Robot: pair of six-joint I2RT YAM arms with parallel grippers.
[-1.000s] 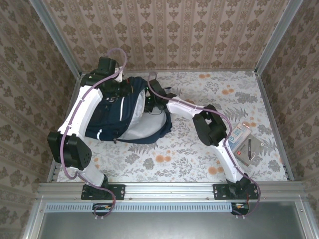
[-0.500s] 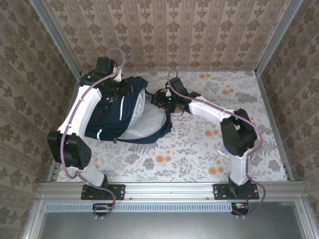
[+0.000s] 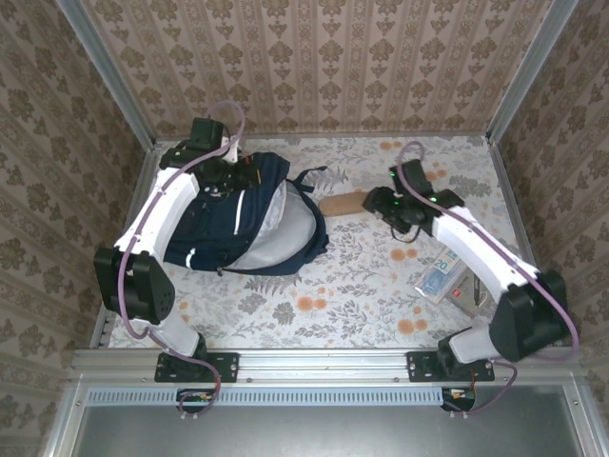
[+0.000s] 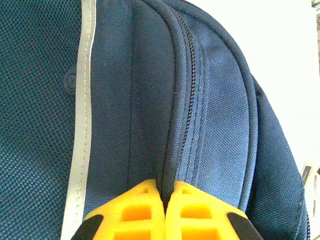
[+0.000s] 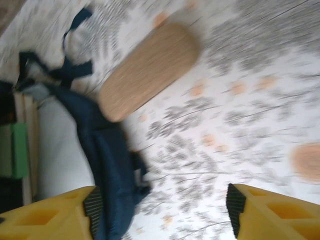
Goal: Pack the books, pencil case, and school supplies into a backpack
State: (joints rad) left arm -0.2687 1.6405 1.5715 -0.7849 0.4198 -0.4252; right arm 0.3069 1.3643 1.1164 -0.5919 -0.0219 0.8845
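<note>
Floral-print cloth (image 3: 362, 286) covers the table, and on it the left gripper (image 4: 166, 200) has its yellow fingers (image 4: 140, 210) pressed together on a fold of fabric beside the zip of the large navy-blue fabric backpack (image 3: 228, 228), which lies at the far left with its pale-lined mouth gaping rightward. The right gripper (image 5: 161, 205) hangs spread wide and empty, just right of the tan oval case (image 3: 343, 203), which lies flat on the cloth a little off that mouth. Inside the mouth sits a pale green rectangular box (image 5: 17, 150) beside what look like book edges. Near the right edge a flat clear light-blue pack (image 3: 440, 278) rests on a grey flat thing (image 3: 464, 288) I can't make out. To my eye one of the flat things near the right edge goes next: close across its narrow width at mid-length so it doesn't swing, then slide it in low over the lining while the left holds the opening taut. Printing on the blue pack is too small to read, and I see no brand on the bag.
</note>
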